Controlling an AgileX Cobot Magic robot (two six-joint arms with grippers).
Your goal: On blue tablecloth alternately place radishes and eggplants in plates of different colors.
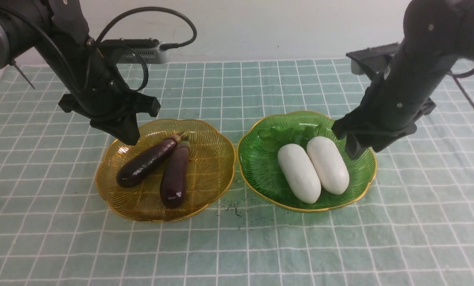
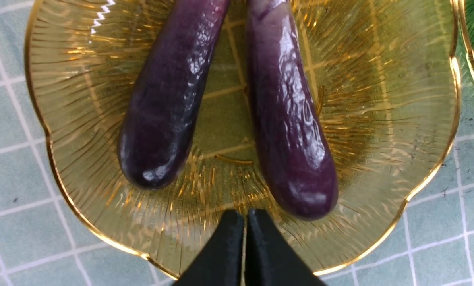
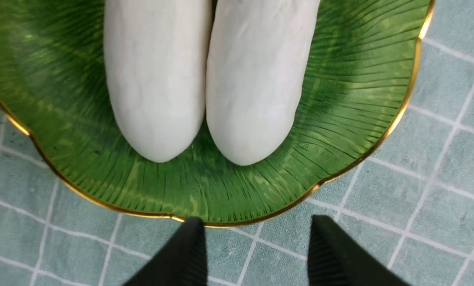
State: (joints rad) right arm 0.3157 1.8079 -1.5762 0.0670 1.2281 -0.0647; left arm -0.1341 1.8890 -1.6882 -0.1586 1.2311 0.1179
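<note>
Two dark purple eggplants [image 1: 147,162] [image 1: 175,176] lie side by side in the amber plate [image 1: 211,139] on the blue tablecloth [image 1: 237,246]; the left wrist view shows the eggplants [image 2: 169,99] [image 2: 292,123] on that plate [image 2: 399,99]. Two white radishes [image 1: 299,173] [image 1: 328,165] lie together in the green plate [image 1: 256,167], seen close as radishes [image 3: 157,79] [image 3: 256,79] on green glass [image 3: 352,99]. My left gripper [image 1: 129,137] hangs shut and empty above the amber plate's back left, fingertips together [image 2: 244,222]. My right gripper [image 1: 354,149] hovers open and empty over the green plate's right rim [image 3: 256,230].
Dark specks and a few threads [image 1: 235,208] mark the cloth in front of the gap between the plates. A pale wall [image 1: 260,24] closes off the back. A black cable [image 1: 149,16] loops from the left arm.
</note>
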